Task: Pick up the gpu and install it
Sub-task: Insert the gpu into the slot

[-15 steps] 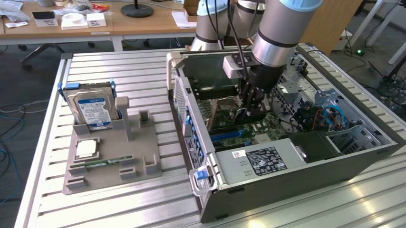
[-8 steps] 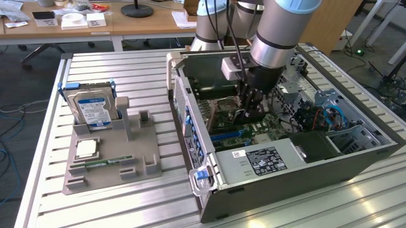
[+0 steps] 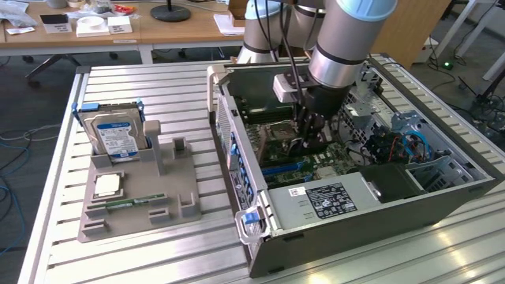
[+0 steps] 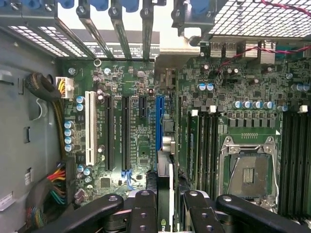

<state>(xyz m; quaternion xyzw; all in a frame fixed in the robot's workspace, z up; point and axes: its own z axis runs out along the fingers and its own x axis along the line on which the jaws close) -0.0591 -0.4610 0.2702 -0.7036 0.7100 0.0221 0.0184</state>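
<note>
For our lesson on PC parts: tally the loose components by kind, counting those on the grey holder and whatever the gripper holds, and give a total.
Hard drive: 1
Processor chip: 1
Memory stick: 1
gpu, held in the gripper: 1
Total: 4

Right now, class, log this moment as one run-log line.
task: install gpu | claw: shut on gpu, card edge-on | place: in line with blue slot on motherboard, inside open case | seated: cannot tell
</note>
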